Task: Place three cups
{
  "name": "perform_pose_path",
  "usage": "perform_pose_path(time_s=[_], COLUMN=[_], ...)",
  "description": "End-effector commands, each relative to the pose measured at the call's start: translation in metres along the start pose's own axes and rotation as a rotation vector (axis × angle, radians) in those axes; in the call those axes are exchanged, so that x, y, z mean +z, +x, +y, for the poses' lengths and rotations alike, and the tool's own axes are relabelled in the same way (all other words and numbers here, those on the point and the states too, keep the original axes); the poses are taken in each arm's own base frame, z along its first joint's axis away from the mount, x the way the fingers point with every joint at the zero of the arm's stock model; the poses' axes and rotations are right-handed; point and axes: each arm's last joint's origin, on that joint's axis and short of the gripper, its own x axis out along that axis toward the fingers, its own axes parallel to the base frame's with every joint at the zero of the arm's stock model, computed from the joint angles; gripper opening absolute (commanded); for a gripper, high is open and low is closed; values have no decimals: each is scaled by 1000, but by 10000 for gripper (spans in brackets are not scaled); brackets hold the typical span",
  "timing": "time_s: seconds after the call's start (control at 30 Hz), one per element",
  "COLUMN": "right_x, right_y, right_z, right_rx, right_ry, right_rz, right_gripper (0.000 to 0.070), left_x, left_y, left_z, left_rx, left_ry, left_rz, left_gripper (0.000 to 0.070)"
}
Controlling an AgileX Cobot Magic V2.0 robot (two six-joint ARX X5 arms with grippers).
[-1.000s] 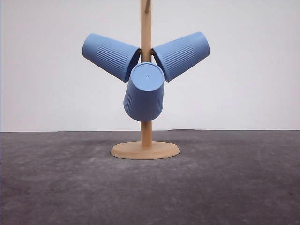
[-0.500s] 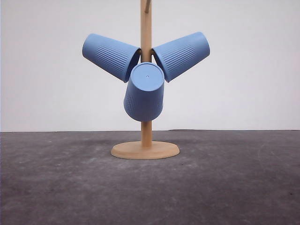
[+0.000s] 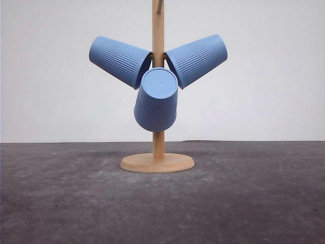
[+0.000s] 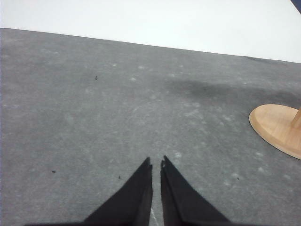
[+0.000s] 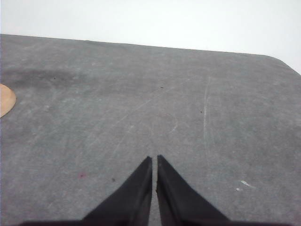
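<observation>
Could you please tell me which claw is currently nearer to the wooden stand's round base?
Left, judging by the wrist views. The left claw sees a large part of the round base close by; the right claw sees just a sliver of it at the frame edge, farther off.

1. I see three cups (image 3: pixel 156 76), all matte blue w/ fine vertical ribbing.
2. Stand (image 3: pixel 158 161): pale tan wood, plain.
3. Table (image 3: pixel 61 203): dark grey, mottled w/ lighter scuffs.
4. Gripper fingers (image 4: pixel 136 197) look black, maybe v. dark grey.
</observation>
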Motion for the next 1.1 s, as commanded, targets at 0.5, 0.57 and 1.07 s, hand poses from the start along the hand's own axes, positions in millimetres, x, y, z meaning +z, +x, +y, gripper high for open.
perform_pose_path(time_s=[0.5, 0.57, 1.07], right_x=[0, 0, 0], right_y=[0, 0, 0], right_z=[-2, -2, -1], right_rx=[-19, -18, -18], right_ry=[16, 16, 16], right_rz=[-8, -8, -8], right_gripper=[17, 17, 17], left_x=[-4, -4, -4], left_y=[1, 1, 1], left_z=[6, 7, 7], left_rx=[52, 62, 63], left_ry=[-9, -11, -11], left_rz=[11, 10, 10], left_gripper=[12, 12, 12])
